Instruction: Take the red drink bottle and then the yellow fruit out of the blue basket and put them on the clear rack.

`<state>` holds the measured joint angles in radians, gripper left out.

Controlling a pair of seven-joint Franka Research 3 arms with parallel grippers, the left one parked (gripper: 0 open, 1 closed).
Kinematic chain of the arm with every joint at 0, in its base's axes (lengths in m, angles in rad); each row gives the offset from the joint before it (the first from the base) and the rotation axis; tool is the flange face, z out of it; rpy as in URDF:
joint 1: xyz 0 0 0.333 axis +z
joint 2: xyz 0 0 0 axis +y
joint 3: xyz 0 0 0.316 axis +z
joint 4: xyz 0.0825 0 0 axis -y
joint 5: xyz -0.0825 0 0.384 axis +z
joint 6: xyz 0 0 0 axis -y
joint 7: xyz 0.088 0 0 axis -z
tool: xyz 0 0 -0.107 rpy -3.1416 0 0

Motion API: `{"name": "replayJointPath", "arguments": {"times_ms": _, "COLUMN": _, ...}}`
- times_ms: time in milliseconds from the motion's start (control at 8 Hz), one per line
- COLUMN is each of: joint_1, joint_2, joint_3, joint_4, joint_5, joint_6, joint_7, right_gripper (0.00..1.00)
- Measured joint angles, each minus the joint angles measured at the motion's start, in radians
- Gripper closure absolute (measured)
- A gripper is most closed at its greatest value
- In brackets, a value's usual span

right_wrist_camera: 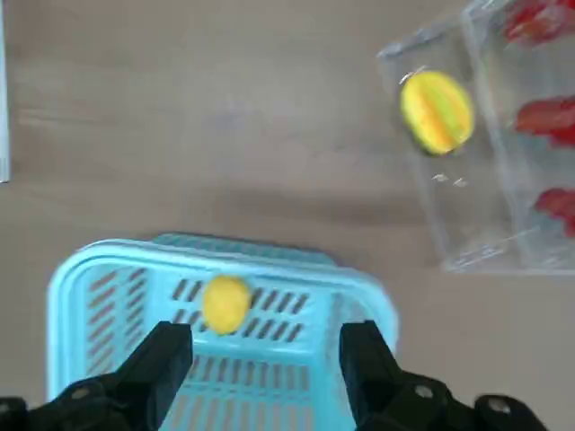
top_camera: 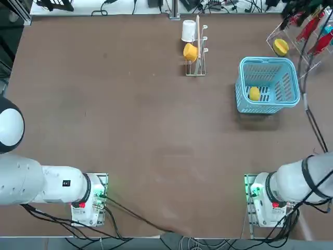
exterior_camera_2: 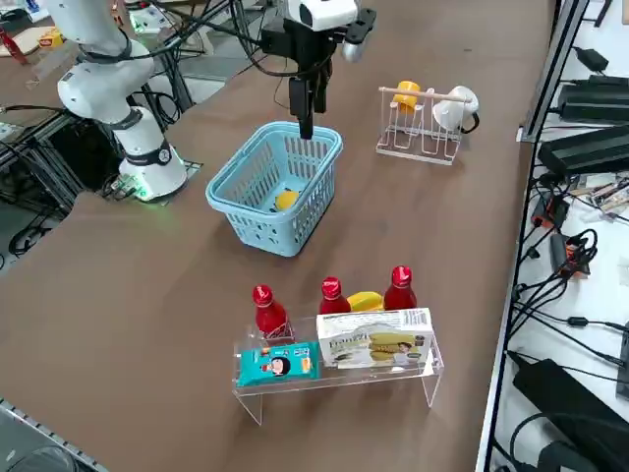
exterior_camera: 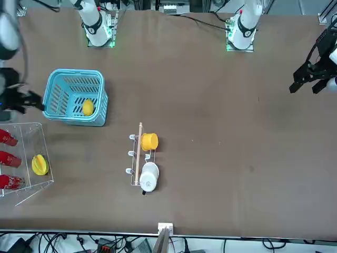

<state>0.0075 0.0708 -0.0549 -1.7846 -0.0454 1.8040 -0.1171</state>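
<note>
At the far left of the front view stood the transparent acrylic stepped rack [exterior_camera: 37, 134]. It already carried three slim red drink bottles with darker caps [exterior_camera_2: 332, 295] and a larger yellow fruit with an orange-tinted face [exterior_camera: 39, 164]. On its upper step were a teal snack packet [exterior_camera_2: 277, 364] and a white printed box [exterior_camera_2: 373, 346]. No bottle lay in the basket, so the bottle step looked done, though which of the three was the one moved could not be told.

Next to the right sat the light blue slotted plastic basket [exterior_camera: 73, 72]. The small round plain yellow fruit [exterior_camera: 88, 107] lay alone on its floor, near one wall. The right gripper [exterior_camera_2: 307, 123] hung above the basket's far rim, pointing down, its black fingers [right_wrist_camera: 166, 359] spread wide with nothing between them.

The fruit was probably light and firm, but smooth and round, so it could roll or squirt out of a pinch. Closing across its widest middle from straight above seemed safest. The nearby basket wall and thick rim were the main obstacles, leaving little room for the finger on that side. The light basket might also shift if it was nudged. On the rack, free space was limited by the bottles and the larger fruit, which could be knocked over.

Further right, well clear of the path, stood a thin-post stand [exterior_camera: 138, 153] with a yellow cup [exterior_camera: 149, 141] and a white cup [exterior_camera: 149, 175].
</note>
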Motion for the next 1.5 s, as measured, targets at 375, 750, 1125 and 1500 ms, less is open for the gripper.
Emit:
{"name": "replayJointPath", "arguments": {"times_ms": 375, "joint_1": 0.047, "joint_2": -0.108, "joint_3": 0.0, "joint_4": -0.34, "joint_5": 0.0, "joint_6": 0.204, "joint_7": 0.132, "right_gripper": 0.0}}
{"name": "replayJointPath", "arguments": {"times_ms": 750, "joint_1": 0.076, "joint_2": -0.109, "joint_3": 0.0, "joint_4": -0.51, "joint_5": 0.0, "joint_6": 0.331, "joint_7": 0.238, "right_gripper": 0.0}}
{"name": "replayJointPath", "arguments": {"times_ms": 1125, "joint_1": 0.083, "joint_2": -0.083, "joint_3": -0.001, "joint_4": -0.611, "joint_5": -0.001, "joint_6": 0.502, "joint_7": 0.347, "right_gripper": 0.0}}
{"name": "replayJointPath", "arguments": {"times_ms": 1500, "joint_1": 0.083, "joint_2": -0.033, "joint_3": -0.004, "joint_4": -0.723, "joint_5": -0.001, "joint_6": 0.686, "joint_7": 0.359, "right_gripper": 0.0}}
